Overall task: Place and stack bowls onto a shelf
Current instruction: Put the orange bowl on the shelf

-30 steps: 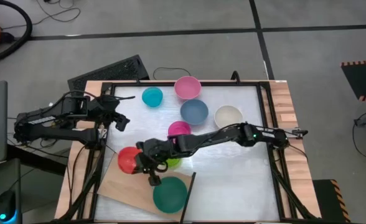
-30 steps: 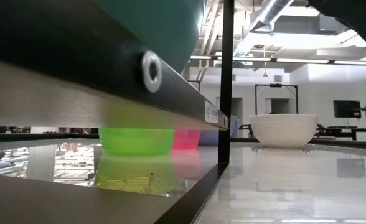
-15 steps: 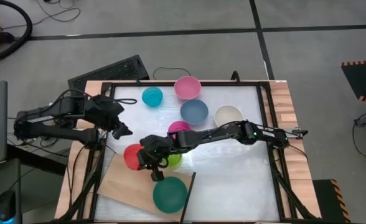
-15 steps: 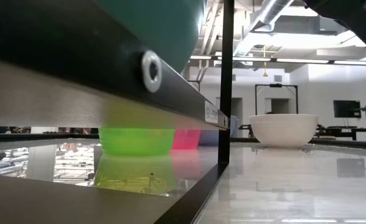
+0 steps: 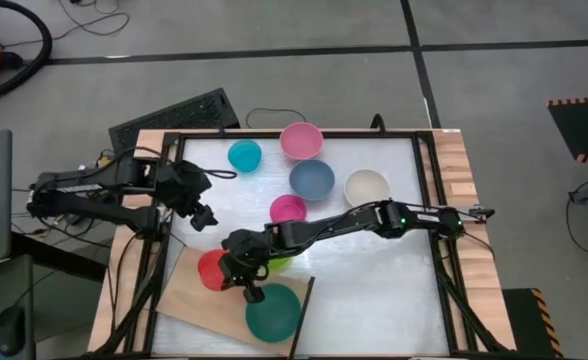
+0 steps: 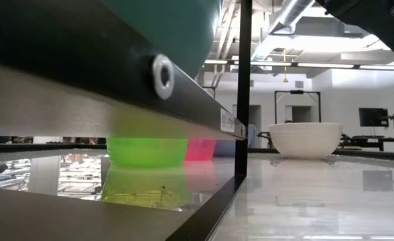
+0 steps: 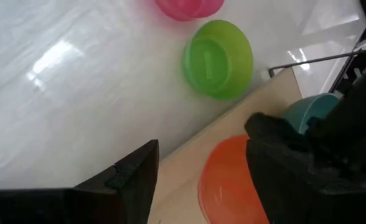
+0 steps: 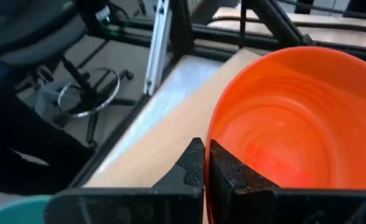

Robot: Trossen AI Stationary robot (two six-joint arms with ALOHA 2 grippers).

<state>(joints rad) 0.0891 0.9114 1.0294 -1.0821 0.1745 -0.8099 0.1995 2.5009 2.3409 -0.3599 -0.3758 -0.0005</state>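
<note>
The red-orange bowl [image 5: 211, 270] is over the far part of the light-wood shelf [image 5: 189, 300], in my right gripper [image 5: 232, 273], which is shut on it. The larger teal bowl [image 5: 272, 311] sits on the shelf's right end. Beside the shelf, the lime green bowl [image 5: 280, 263] stands on the white table, partly hidden under my right arm. Magenta [image 5: 288, 209], slate blue [image 5: 312, 178], cream white [image 5: 366, 186], light pink [image 5: 301, 140] and cyan [image 5: 244, 155] bowls stand farther back. My left gripper [image 5: 201, 214] hovers open above the table's left side, just beyond the shelf. My right gripper pinches the red-orange bowl's rim [image 8: 215, 134], one finger [image 8: 233, 177] inside the bowl and one [image 8: 189, 168] outside. The bowl is tilted, its opening toward the wrist camera, over the shelf [image 8: 164, 137]. Whether its base touches the board I cannot tell.
A black frame [image 5: 294, 133] runs around the white table, with wooden strips outside it. A black upright [image 5: 304, 300] stands at the shelf's right edge next to the teal bowl. Bare tabletop [image 5: 374, 290] lies to the right of the shelf. My right arm stretches across the table's middle.
My left gripper has moved right and toward the near edge, closer to the shelf. My right gripper has carried the red-orange bowl a little toward the near edge, farther over the shelf. The other bowls have kept still.
</note>
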